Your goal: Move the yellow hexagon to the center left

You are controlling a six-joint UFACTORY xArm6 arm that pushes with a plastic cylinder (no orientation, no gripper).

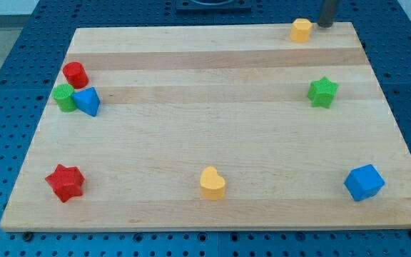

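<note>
The yellow hexagon [301, 30] sits at the table's [212, 107] top edge, on the view's right, and your tip [326, 25] is just beside it on the right. There is no hand to open or close, only the rod. If you push off-centre, I think the hexagon can slip off the top edge, or later run into the red cylinder [74, 74] cluster at the left.

The pale, smooth, matt wooden board [212, 143] shows lengthwise grain bands; beneath it lies a blue perforated metal-looking bench [20, 57]; the yellow hexagon block [301, 30] looks matt plastic.
</note>
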